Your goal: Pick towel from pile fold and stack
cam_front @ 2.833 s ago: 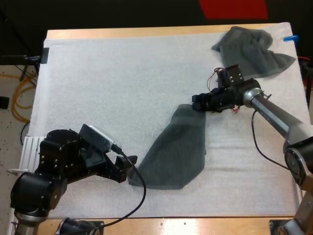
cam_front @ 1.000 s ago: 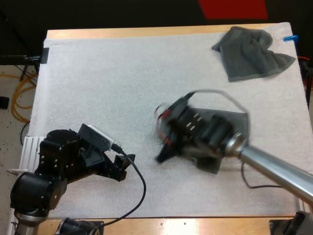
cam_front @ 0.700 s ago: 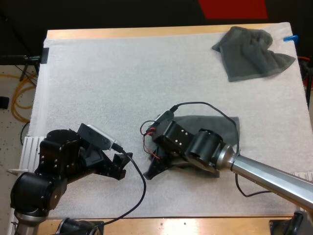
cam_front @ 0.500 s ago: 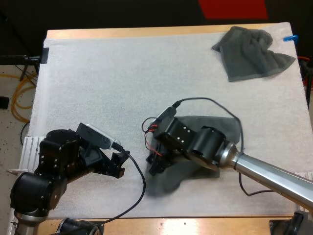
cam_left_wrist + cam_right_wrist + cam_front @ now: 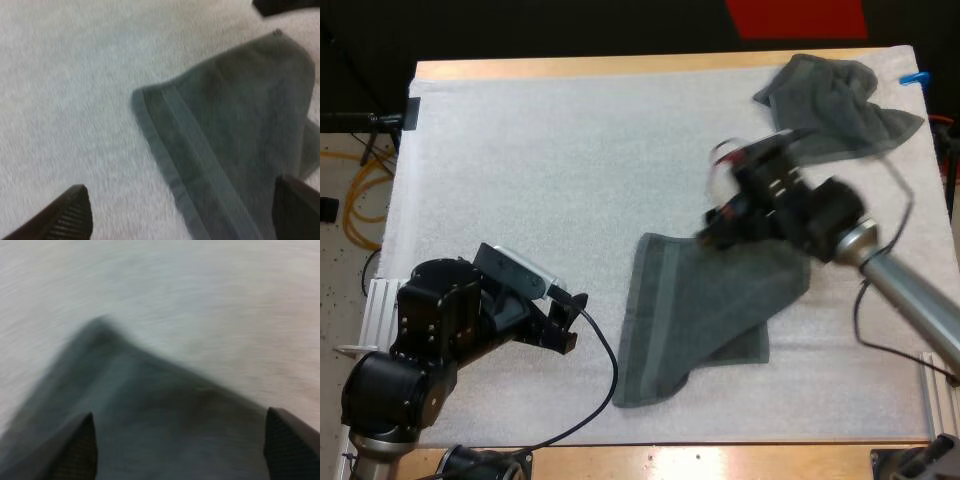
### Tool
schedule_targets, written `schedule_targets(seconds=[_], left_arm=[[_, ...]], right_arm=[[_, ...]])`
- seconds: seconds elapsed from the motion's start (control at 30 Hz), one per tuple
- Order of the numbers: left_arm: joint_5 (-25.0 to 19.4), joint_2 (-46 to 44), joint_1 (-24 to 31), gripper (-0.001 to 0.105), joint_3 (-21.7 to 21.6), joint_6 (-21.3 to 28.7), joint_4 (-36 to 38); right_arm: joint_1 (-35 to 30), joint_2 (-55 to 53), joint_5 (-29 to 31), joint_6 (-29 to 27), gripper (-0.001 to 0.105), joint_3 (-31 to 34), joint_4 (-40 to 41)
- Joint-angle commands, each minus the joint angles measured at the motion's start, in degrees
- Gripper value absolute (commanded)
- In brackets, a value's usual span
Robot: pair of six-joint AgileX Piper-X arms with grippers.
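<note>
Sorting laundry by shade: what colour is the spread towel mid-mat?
The towel is dark grey-green, banded edge; left wrist view shows it best.

Observed at the lower left of the high view: the left arm (image 5: 430, 340), built of bulky matte-black housings with rounded joint casings, ending in the left gripper (image 5: 570, 322) with two short black fingers. From the right edge comes the right arm (image 5: 905, 295): a bare silver-grey metal tube, a rounded silver collar, then a black wrist block and the right gripper (image 5: 715, 228), blurred. Close up, the left fingers (image 5: 70, 215) show finely ribbed black pads. The right fingers (image 5: 75, 450) show a fine woven texture.
</note>
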Motion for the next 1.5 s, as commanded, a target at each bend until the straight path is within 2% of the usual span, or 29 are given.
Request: schedule_targets(seconds=[0.0, 0.2, 0.3, 0.4, 0.63, 0.83, 1.13, 1.27, 1.37, 1.47], left_arm=[[-0.66, -0.1, -0.31, 0.071, -0.48, -0.09, -2.0], [0.55, 2.24, -0.31, 0.071, -0.48, -0.09, -3.76], [2.46, 4.13, -0.31, 0.071, -0.48, -0.29, -3.76], [3.77, 5.47, -0.31, 0.071, -0.48, -0.57, -3.76], [4.37, 5.96, -0.31, 0.071, -0.48, -0.57, -3.76], [4.37, 5.96, -0.31, 0.071, -0.48, -0.57, -3.76], [4.37, 5.96, -0.31, 0.071, -0.48, -0.71, -3.69], [4.37, 5.96, -0.31, 0.071, -0.48, -0.71, -3.66], [4.37, 5.96, -0.31, 0.071, -0.48, -0.71, -3.66], [4.37, 5.96, -0.31, 0.071, -0.48, -0.71, -3.66]], right_arm=[[-2.58, -0.55, -1.63, -0.52, 0.066, -0.62, 0.96], [-13.52, 0.09, -5.96, -0.52, 0.066, 2.16, 0.78], [-18.34, 1.44, -10.27, -0.47, 0.066, 4.05, 0.77], [-21.46, 3.95, -10.6, -0.08, 0.066, 5.1, 0.48], [-23.13, 11.36, -13.32, -0.08, 0.063, 5.18, 0.33], [-23.13, 18.06, -14.01, 0.84, 0.053, 5.18, -0.09], [-23.13, 20.88, -14.3, 0.84, 0.053, 5.18, -0.34], [-23.13, 21.98, -14.47, 0.52, 0.038, 5.18, 0.9], [-23.13, 22.08, -14.74, 0.33, 0.019, 5.18, 1.38], [-23.13, 22.08, -17.45, -0.7, 0.002, 5.18, 2.26]])
